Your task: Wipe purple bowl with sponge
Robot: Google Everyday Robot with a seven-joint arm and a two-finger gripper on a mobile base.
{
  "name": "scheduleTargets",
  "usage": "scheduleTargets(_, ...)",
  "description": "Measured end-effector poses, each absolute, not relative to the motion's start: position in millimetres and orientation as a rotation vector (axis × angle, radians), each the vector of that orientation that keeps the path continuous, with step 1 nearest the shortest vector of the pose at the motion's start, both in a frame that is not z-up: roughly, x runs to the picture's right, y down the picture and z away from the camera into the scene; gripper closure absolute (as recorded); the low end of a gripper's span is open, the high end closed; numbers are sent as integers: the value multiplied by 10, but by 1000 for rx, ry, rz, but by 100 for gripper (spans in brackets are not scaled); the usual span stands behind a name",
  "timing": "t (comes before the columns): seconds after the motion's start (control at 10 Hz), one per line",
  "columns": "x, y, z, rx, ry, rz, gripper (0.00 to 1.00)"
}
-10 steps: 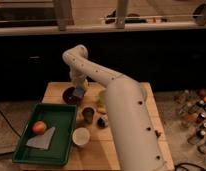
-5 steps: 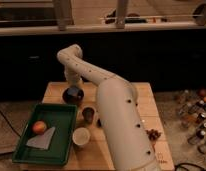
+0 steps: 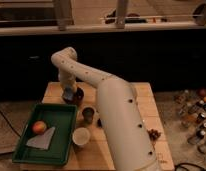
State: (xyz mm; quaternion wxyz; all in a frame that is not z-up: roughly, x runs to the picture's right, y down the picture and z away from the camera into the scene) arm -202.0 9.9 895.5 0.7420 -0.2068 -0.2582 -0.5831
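The purple bowl [image 3: 77,95] sits at the back left of the wooden table [image 3: 147,107], just beyond the green tray. My arm runs from the lower right up and over, then bends down onto the bowl. The gripper [image 3: 69,92] hangs at the bowl's left side, down at its rim. A small grey-blue patch at the gripper's tip looks like the sponge [image 3: 68,93]; I cannot tell how it is held.
A green tray [image 3: 26,159] at the front left holds an orange fruit [image 3: 39,127] and a flat grey cloth [image 3: 42,140]. A dark cup [image 3: 88,114] and a white cup [image 3: 81,136] stand in front of the bowl. Bottles and jars [image 3: 196,112] crowd the right side.
The arm's elbow and forearm have swung left, and the gripper has shifted slightly left while staying at the bowl.
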Motion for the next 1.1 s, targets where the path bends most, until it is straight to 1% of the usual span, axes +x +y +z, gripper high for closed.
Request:
scheduleTargets(0.2,-1940,164,8915,-466,-570,-1285,100)
scheduleTargets(0.6,-1516,209,8945,-524,-537,-1229,100)
scheduleTargets(0.9,-1303,124,8991,-531,-496,-1172,100)
scheduleTargets(1.1,-1305,-8,9027,-508,-474,-1161,100)
